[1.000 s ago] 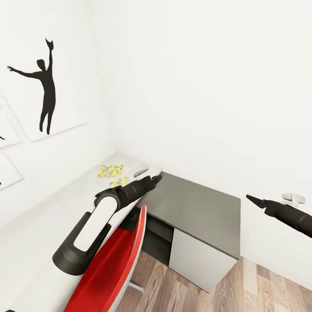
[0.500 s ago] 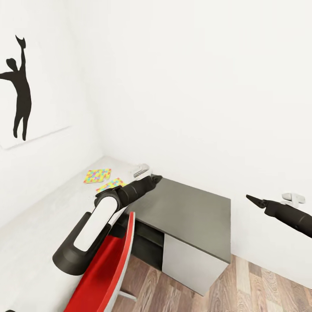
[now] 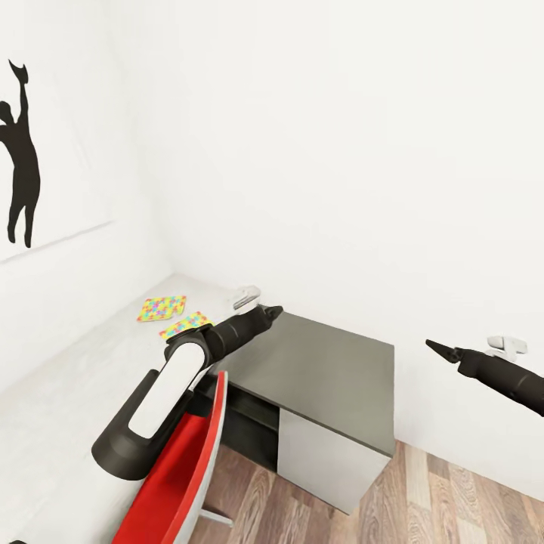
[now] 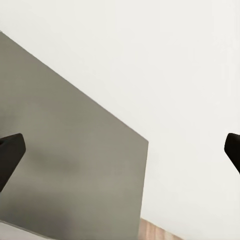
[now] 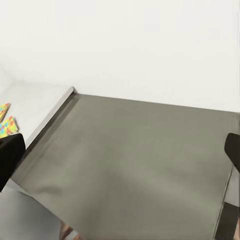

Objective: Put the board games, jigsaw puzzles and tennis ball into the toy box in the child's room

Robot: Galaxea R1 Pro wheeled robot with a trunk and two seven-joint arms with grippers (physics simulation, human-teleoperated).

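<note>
Two jigsaw puzzles lie flat on the pale table (image 3: 68,393) near its far corner, one (image 3: 161,307) closer to the wall and the other (image 3: 184,324) closer to me. They also show at the edge of the right wrist view (image 5: 6,125). My left gripper (image 3: 272,310) hovers open over the seam between table and dark cabinet, just right of the puzzles and holding nothing. My right gripper (image 3: 432,346) is open and empty in the air to the right of the cabinet. The board games, tennis ball and toy box are out of view.
A low dark-topped cabinet (image 3: 325,370) with a white door stands against the table's far end. A red chair (image 3: 181,483) is tucked at the table below my left arm. A small white and grey part of my left arm shows against the wall. Wood floor (image 3: 423,499) lies to the right.
The whole picture has slid left, so the camera has turned right. Both arms keep their places in the view, and both grippers stay open.
</note>
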